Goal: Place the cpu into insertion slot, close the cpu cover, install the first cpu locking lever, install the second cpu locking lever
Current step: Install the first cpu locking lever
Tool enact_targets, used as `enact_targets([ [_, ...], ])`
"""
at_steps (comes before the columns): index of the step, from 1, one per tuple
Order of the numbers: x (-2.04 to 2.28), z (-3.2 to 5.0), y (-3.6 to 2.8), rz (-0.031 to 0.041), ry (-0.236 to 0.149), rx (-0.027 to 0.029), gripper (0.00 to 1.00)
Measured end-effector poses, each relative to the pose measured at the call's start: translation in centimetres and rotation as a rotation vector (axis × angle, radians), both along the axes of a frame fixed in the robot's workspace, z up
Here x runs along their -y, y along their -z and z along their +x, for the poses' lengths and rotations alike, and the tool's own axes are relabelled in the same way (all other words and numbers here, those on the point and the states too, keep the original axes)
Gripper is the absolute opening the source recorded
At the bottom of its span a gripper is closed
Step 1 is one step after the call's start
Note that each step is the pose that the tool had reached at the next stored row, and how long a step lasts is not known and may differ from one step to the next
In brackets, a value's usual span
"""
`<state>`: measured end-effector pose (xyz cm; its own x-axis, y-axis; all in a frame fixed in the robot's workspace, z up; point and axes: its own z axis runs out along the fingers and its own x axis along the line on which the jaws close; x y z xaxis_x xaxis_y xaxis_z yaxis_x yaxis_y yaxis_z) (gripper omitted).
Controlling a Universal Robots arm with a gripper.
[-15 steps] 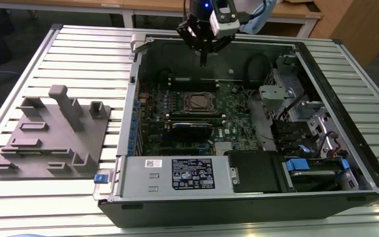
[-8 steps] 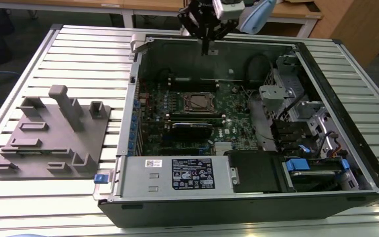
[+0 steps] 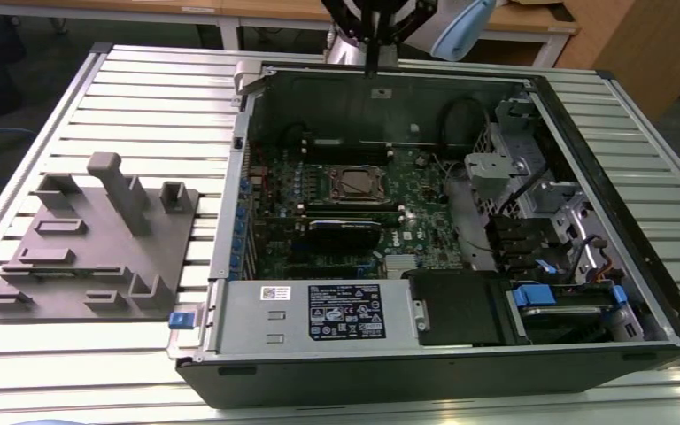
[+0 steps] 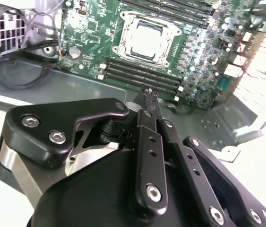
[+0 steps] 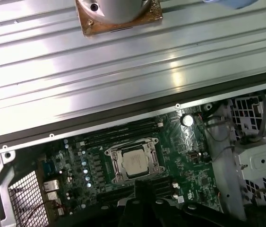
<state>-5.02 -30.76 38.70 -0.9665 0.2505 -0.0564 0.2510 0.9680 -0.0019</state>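
While the end effector (image 3: 370,64) (image 4: 150,94) hangs at the upper centre of the exterior view, above the far wall of the open computer case (image 3: 576,133), its thin black fingers are pressed together at the tips. Nothing can be made out between them. In the second wrist view, the tips point toward the long black memory slots (image 4: 142,75) on the green circuit board (image 3: 423,204), well apart from the board itself.

Just past those memory slots, the cpu (image 4: 148,37) (image 5: 135,161) lies flat inside the insertion slot (image 3: 385,186), its dull silver top facing up. The cpu cover (image 4: 124,41), a silvery frame, lies down around the chip, which shows through its window. How the locking levers sit cannot be told.

In the exterior view, the socket is near the middle of the case. A grey labelled power-supply box (image 3: 316,314) sits along the case's near edge. The case rests on a ribbed metal counter (image 3: 163,80). On the exterior view's left, apart from the case, stands a grey moulded fixture block (image 3: 92,248) with upright posts. A pale blue part of the arm (image 3: 452,31) shows at the top edge.
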Motion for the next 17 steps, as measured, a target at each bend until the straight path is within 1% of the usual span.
enact_targets([
  [8, 0.0, -0.01, -3.62, 0.0002, 0.0, 0.0002, 0.1],
  [9, -0.01, -0.02, -3.78, -0.0013, 0.001, 0.0, 0.1],
  [10, -0.01, -0.02, -3.71, -0.0089, 0.001, 0.0001, 0.1],
  [17, -0.07, -0.02, -3.72, -0.0258, 0.0, 0.0001, 0.1],
])
